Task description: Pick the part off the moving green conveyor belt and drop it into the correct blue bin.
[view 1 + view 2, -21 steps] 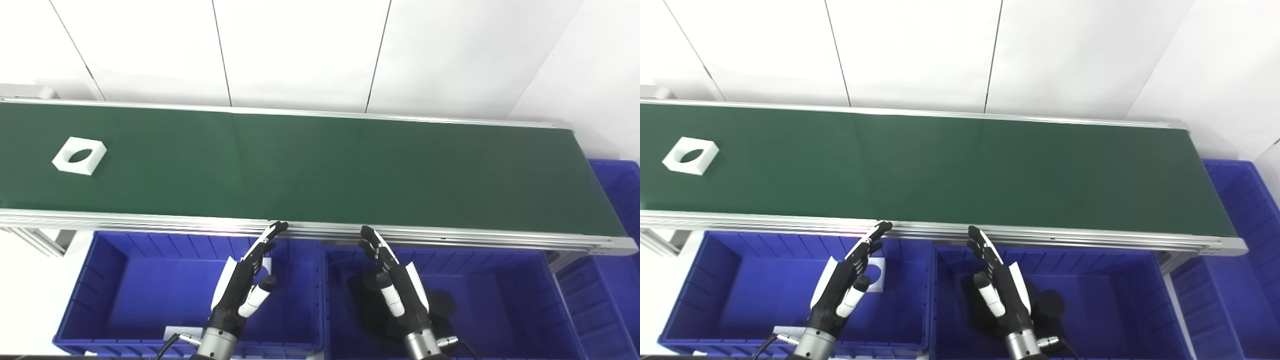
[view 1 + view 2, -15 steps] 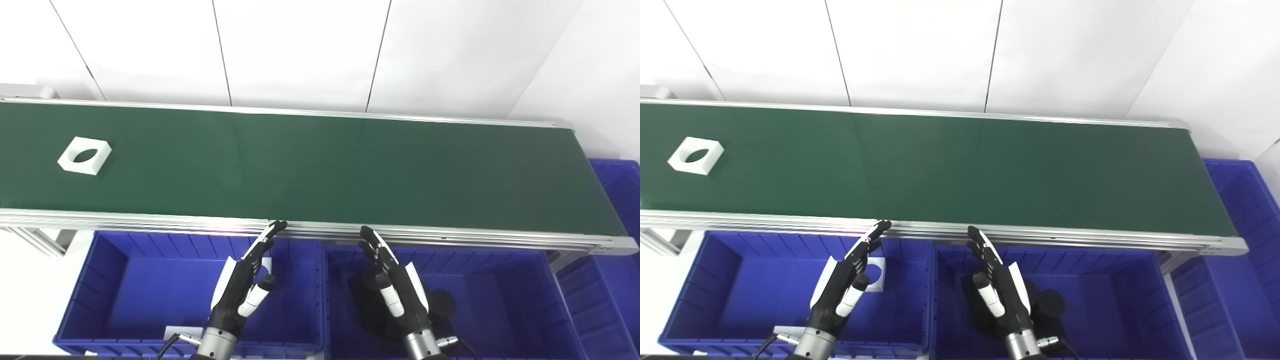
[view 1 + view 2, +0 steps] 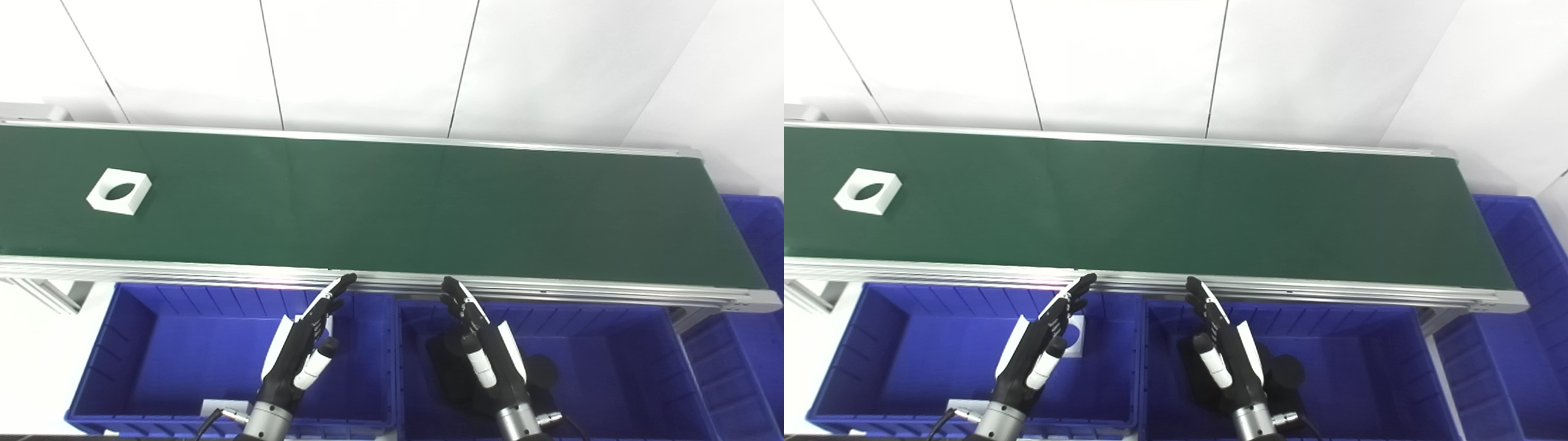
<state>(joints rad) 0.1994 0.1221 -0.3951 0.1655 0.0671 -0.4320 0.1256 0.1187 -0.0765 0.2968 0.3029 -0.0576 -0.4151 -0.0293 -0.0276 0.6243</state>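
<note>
A white square part with a round hole [image 3: 119,191] lies flat on the green conveyor belt [image 3: 392,208] near its left end. My left hand [image 3: 302,349] hovers open over the left blue bin [image 3: 128,343], fingertips near the belt's front rail. Over the middle blue bin [image 3: 618,361] my right hand [image 3: 484,352] is open too, fingers straight. Both hands hold nothing and are far right of the part.
A white square part [image 3: 1073,327] lies in the left bin behind my left hand. Black parts [image 3: 1286,370] lie in the middle bin. A third blue bin [image 3: 756,257] stands at the belt's right end. An aluminium rail [image 3: 184,269] edges the belt's front.
The white part has travelled rightward along the belt. My left hand has shifted slightly right; the right hand has stayed put.
</note>
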